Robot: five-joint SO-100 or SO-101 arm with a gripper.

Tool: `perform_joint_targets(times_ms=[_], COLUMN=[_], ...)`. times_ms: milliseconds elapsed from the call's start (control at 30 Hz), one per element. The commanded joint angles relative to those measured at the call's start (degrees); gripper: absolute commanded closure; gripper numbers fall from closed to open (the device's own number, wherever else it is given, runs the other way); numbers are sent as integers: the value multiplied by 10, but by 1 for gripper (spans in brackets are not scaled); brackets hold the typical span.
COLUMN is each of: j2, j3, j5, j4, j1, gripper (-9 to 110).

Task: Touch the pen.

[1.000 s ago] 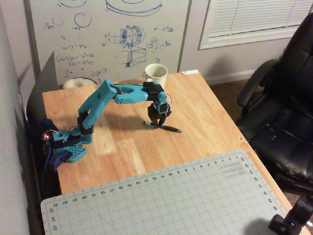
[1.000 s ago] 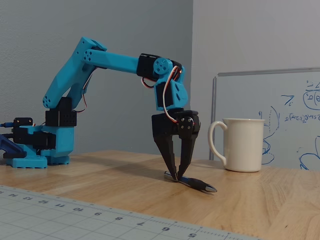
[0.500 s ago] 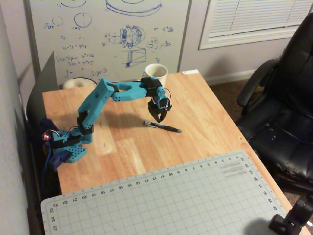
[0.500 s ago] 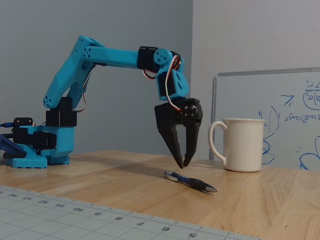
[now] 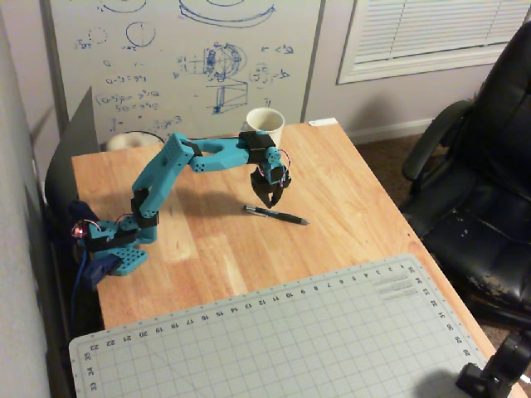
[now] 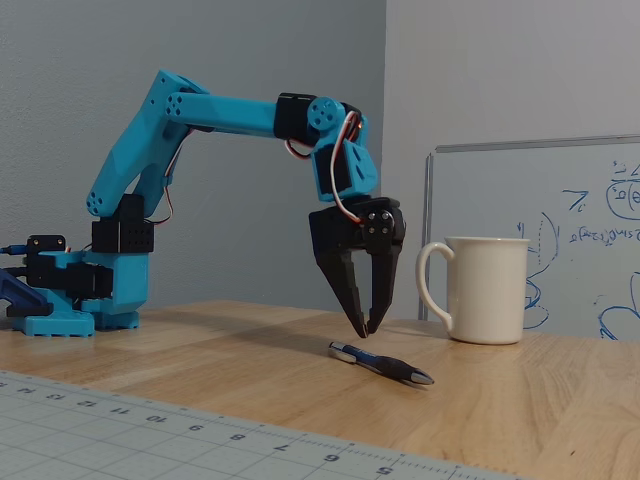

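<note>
The dark pen (image 5: 276,215) lies flat on the wooden table (image 5: 348,199), its silvery tip toward the arm's base; in the low side fixed view the pen (image 6: 385,365) rests just below and to the right of the fingertips. The blue arm reaches out with its black gripper (image 5: 270,203) pointing down. The gripper (image 6: 363,331) hangs a short way above the pen's silvery end without touching it. Its fingers nearly meet at the tips, and nothing is held between them.
A cream mug (image 6: 487,290) stands behind the pen, near the table's far edge (image 5: 265,124). A grey-green cutting mat (image 5: 290,332) covers the near part of the table. A whiteboard (image 5: 182,58) leans at the back, and a black office chair (image 5: 485,182) is at the right.
One second ago the fingertips were down on the pen's silvery end. The gripper has since lifted off and tilted slightly; the pen stayed put. Almost nothing moved in the last half second.
</note>
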Motion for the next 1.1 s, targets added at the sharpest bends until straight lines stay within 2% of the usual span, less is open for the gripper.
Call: perform_joint_targets(times_ms=[0,1067], j2=[20,-9], j3=[-50,-51], j5=[4,5], j4=[-5,-5], j1=[-5,-21], gripper=[101,101])
